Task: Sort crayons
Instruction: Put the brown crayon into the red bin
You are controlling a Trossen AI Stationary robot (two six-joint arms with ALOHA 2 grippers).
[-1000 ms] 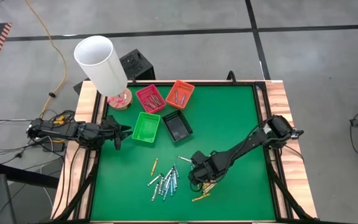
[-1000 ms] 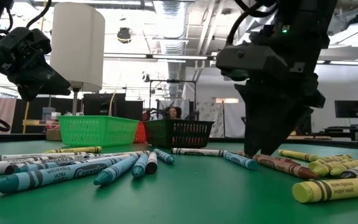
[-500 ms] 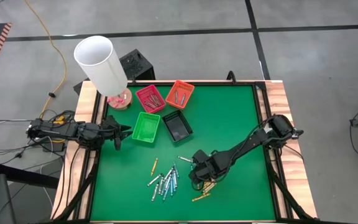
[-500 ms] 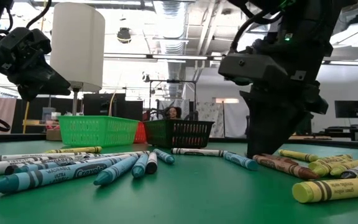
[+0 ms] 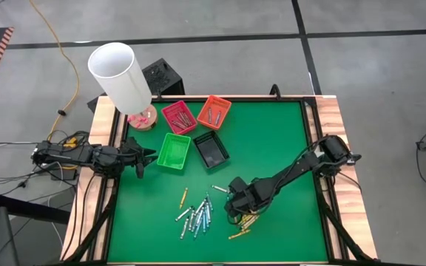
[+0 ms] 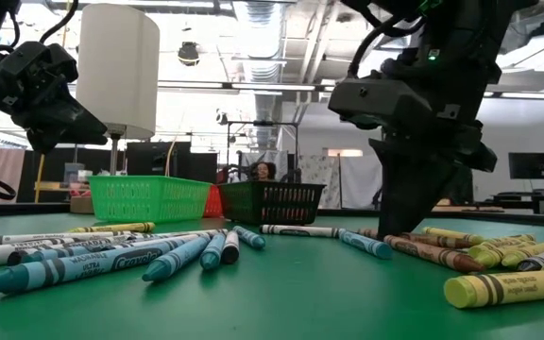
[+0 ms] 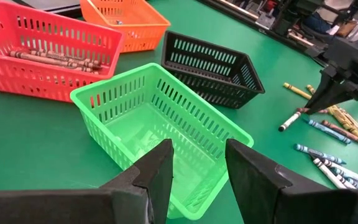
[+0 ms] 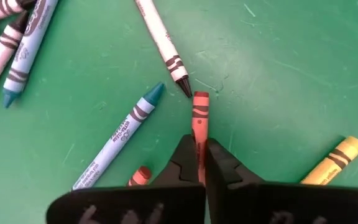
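Note:
Loose crayons lie scattered on the green mat near the front, in blue, white, yellow and red-brown. My right gripper stands over them, pointing steeply down, and is shut on a red-brown crayon. In the low view its tips come down among the crayons. Red, orange, green and black trays stand at the far left. My left gripper hangs open at the table's left edge, above the mat, facing the green tray with nothing between its fingers. My right gripper pinches the red-brown crayon between its two fingertips, near one end of the stick. The fingers come from above, slanting, and lie along the crayon. Its free flat end points away from the fingers; whether it is off the mat I cannot tell.
A white lamp shade rises at the far left corner. A white crayon and a blue one lie close to the held one, with yellow crayons to the right. The mat's far right corner is bare green.
My right gripper has shut its fingers on the red-brown crayon, staying over the same spot among the loose crayons. The other crayons have kept their places.

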